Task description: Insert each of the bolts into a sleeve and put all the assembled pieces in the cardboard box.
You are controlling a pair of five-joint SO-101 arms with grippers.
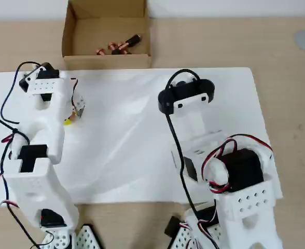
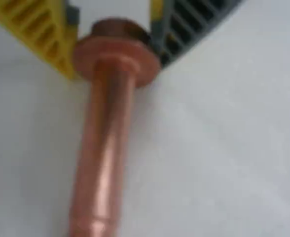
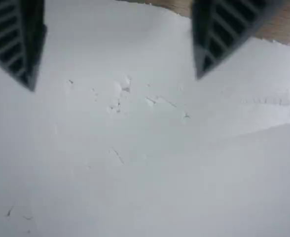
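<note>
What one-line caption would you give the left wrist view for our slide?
Left gripper grips a copper bolt by its flange over the white sheet.

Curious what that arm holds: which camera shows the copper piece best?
The left wrist view: the copper piece shows close up, flange pinched in the left gripper. The high view gives a tiny glimpse of it at that arm's tip; the right wrist view faces the white sheet.
</note>
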